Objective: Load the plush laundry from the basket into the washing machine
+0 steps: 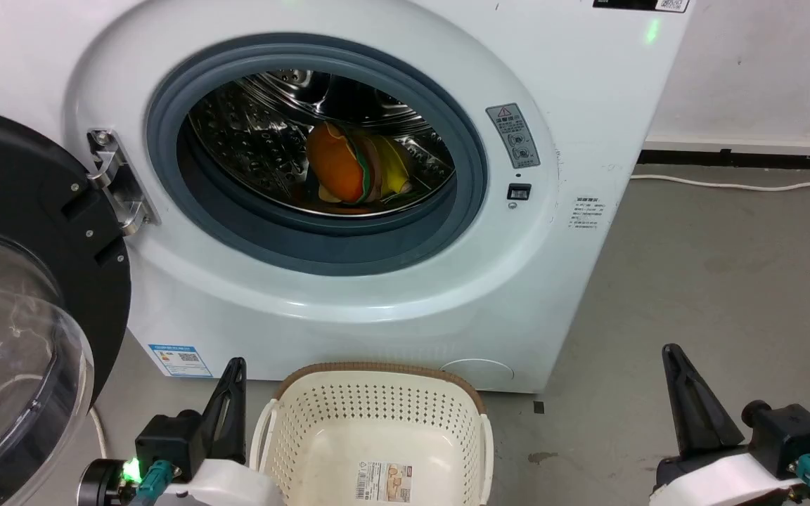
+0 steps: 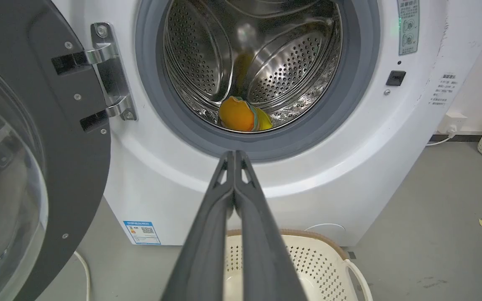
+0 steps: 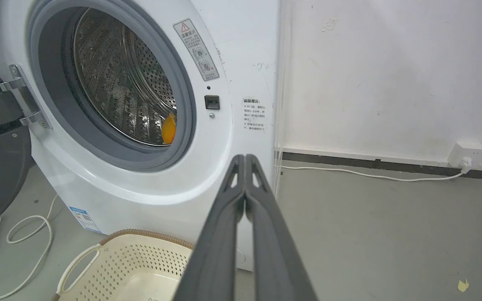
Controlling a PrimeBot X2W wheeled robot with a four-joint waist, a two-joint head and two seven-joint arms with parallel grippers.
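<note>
Inside the washing machine [image 1: 377, 302], low in the shiny perforated drum [image 1: 250, 133] and just behind the grey gasket [image 1: 320, 242]: the plush laundry [image 1: 349, 169], tipped on edge, orange bun toward the left, green, yellow and pale layers toward the right. Door [image 1: 4, 176] swung wide open on the left, black rim around a clear dome. On the grey floor [image 1: 693, 281] just before the machine, the basket [image 1: 377, 370], upright, paper label [image 1: 384, 481] on its bare inner bottom. Left gripper [image 1: 235, 379] at the lower left of the head view, just beside the basket's left handle, fingers pressed together along their length, clamped on nothing. Right gripper [image 1: 679, 372] at the lower right, well apart from the basket, fingers likewise together and empty. From the right wrist, a mere sliver of orange past the gasket edge, probably the same toy, too little showing to be sure.
</note>
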